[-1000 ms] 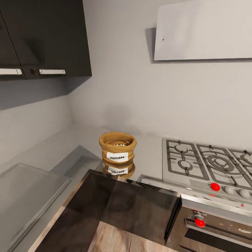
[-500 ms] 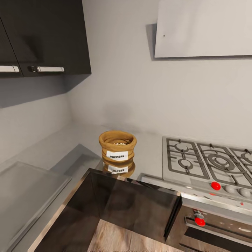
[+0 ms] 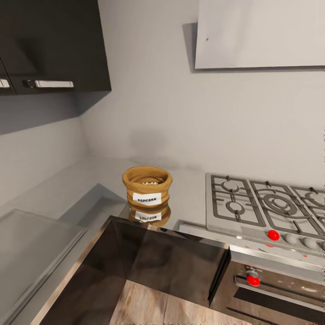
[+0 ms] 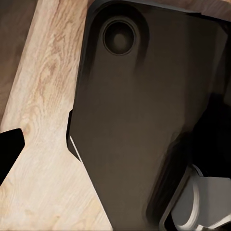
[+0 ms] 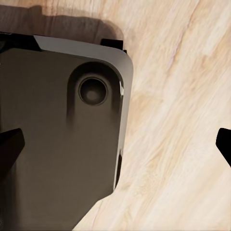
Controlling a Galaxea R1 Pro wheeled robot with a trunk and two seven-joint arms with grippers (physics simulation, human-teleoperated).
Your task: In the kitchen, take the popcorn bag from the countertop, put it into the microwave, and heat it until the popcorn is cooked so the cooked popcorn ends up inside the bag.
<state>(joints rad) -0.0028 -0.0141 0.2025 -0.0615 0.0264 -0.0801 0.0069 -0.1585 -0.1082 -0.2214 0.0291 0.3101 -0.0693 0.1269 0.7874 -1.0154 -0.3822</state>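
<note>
The popcorn bag (image 3: 147,189), a squat brown paper bag with a rolled rim and a white "POPCORN" label, stands upright on the grey countertop (image 3: 85,185) near the corner, left of the gas hob. Pale popcorn (image 3: 149,183) kernels show in its mouth. The microwave is out of view. My left gripper (image 4: 113,154) hangs over my own dark base and the wood floor, one black fingertip (image 4: 9,151) at the picture's edge. My right gripper (image 5: 115,149) is open over base and floor, fingertips (image 5: 9,147) far apart, nothing between them.
A steel gas hob (image 3: 253,205) with red knobs is set in the counter right of the bag, an oven front (image 3: 271,293) below it. Dark wall cabinets (image 3: 49,40) hang at upper left, a pale hood panel (image 3: 262,34) over the hob. Dark base cabinets (image 3: 171,266) face the plank floor.
The whole head view has shifted slightly up and left, so the camera moved. The bag stands where it was on the counter.
</note>
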